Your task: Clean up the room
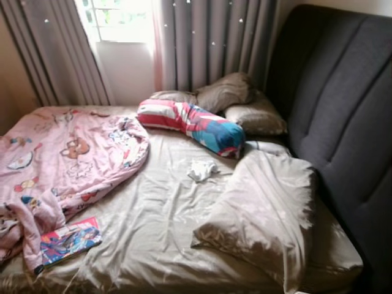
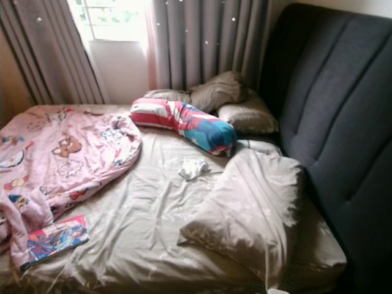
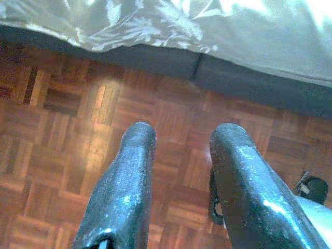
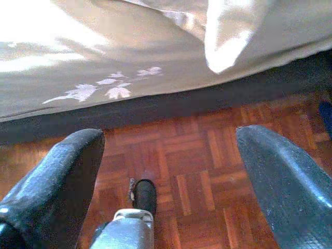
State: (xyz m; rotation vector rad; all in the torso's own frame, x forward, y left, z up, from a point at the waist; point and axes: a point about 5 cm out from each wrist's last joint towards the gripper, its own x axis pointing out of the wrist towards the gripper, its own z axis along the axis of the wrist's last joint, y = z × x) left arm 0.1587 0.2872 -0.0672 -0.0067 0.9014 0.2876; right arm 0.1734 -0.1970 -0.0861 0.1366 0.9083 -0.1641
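Bed: an unmade bed (image 1: 153,226) covered in a beige sheet with a pale leaf print; its dark padded headboard (image 1: 343,110) runs along the right side.
Large pillow: a beige pillow (image 1: 266,211) lies askew near the bed's right edge, against the headboard, one corner hanging past the near edge.
Far pillows: two more beige pillows (image 1: 236,101) are piled at the far right corner, by the grey curtains (image 1: 208,43).
Bolster: a red, white and blue bolster (image 1: 193,125) lies slantwise across the far middle of the bed, its blue end touching the pillows.
Blanket: a pink cartoon-print blanket (image 1: 58,162) is bunched over the left half of the bed, spilling toward the near left corner.
Book: a colourful picture book (image 1: 68,241) lies flat near the near left corner, just beside the blanket's crumpled edge.
White scrap: a small crumpled white thing (image 1: 201,169), cloth or tissue, I cannot tell which, sits in the middle of the sheet, between the bolster and the large pillow.
Left gripper: the left gripper (image 3: 179,145) hangs low over the parquet floor (image 3: 67,135) beside the bed's near edge, fingers a little apart, holding nothing.
Right gripper: the right gripper (image 4: 168,142) hangs likewise above the parquet under the sheet's overhang, fingers spread wide and empty.
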